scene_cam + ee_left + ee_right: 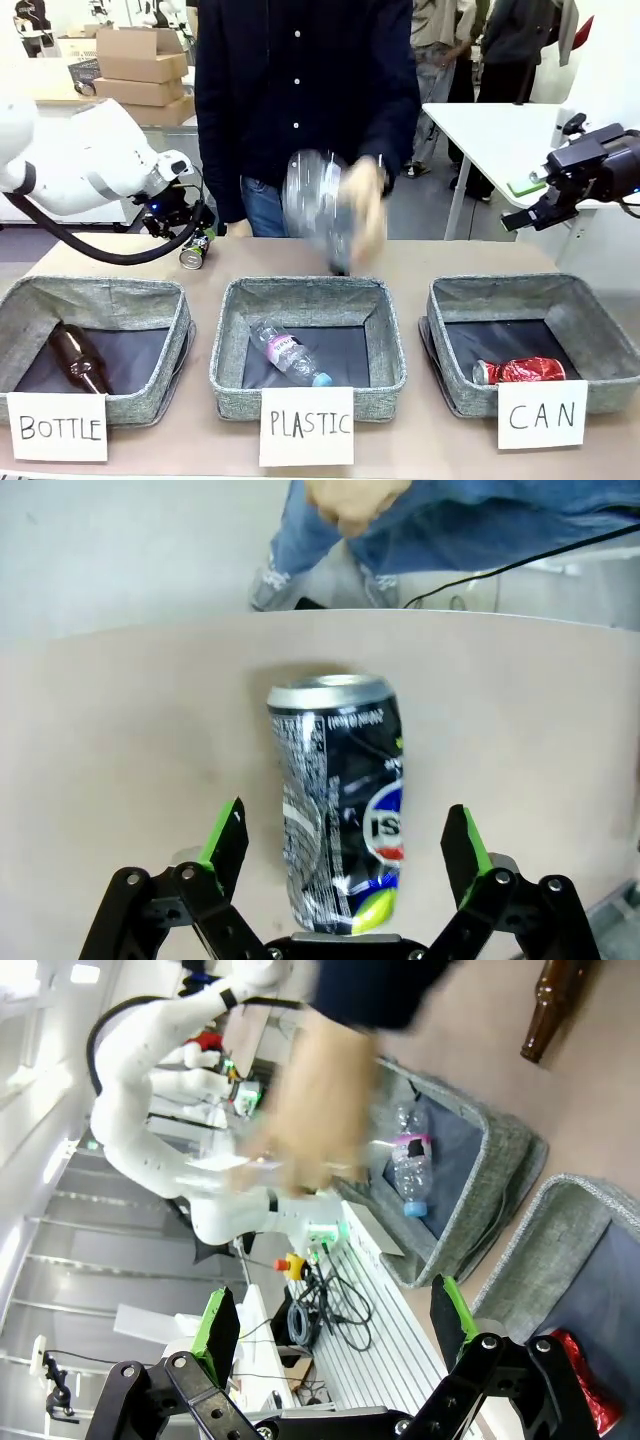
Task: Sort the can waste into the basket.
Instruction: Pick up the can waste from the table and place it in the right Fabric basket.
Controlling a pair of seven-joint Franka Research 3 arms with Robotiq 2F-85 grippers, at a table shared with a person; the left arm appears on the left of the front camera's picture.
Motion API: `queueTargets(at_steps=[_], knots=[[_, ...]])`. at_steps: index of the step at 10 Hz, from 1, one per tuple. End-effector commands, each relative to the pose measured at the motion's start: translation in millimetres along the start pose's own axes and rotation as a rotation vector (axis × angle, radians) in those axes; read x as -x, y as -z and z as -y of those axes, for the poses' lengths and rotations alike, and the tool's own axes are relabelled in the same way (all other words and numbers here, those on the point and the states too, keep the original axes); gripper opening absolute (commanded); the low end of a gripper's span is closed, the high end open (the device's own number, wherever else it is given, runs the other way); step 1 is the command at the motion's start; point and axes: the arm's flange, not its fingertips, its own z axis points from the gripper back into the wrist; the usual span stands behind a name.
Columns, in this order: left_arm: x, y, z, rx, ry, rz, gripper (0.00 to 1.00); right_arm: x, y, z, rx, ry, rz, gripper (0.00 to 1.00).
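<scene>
Black can [332, 780] lies on its side on the bare table behind the BOTTLE bin [95, 290], at your far left. The left gripper [347, 815] is right over it, jaws spread wide, one green pad on each flank and a gap on both sides, so nothing is gripped yet. The can's long axis runs away from the wrist, rim end farthest, square across the line between the fingers. That should suit a close across its body. The right gripper [515, 205] hangs released and empty above the right edge, well apart from this can, so the left arm is the one to take it. The red can [522, 371] already sits in the basket [530, 290] behind the CAN card [541, 414]. Watch the carry: the basket is at the opposite end, and the person's hand [365, 205] holds a blurred clear bottle [315, 200] over the PLASTIC bin [305, 290], probably right across your path.
</scene>
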Motion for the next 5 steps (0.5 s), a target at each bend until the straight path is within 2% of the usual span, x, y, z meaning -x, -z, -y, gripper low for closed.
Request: queueTargets(at_steps=[1,3,4,5], knots=[[-13.0,5.5,5.5,-0.034,-0.018,-0.046,1.00,2.2,1.3,-0.3,0.013,-0.021,0.002,1.00],[-11.3,8.4,12.0,-0.034,-0.014,-0.039,1.00,2.2,1.3,-0.3,0.013,-0.021,0.002,1.00],[-11.4,7.7,11.8,-0.038,-0.011,-0.012,0.87,2.2,1.3,-0.3,0.013,-0.021,0.002,1.00],[-9.8,7.3,12.6,-0.042,-0.019,-0.022,0.40,2.2,1.3,-0.3,0.013,-0.021,0.002,1.00]])
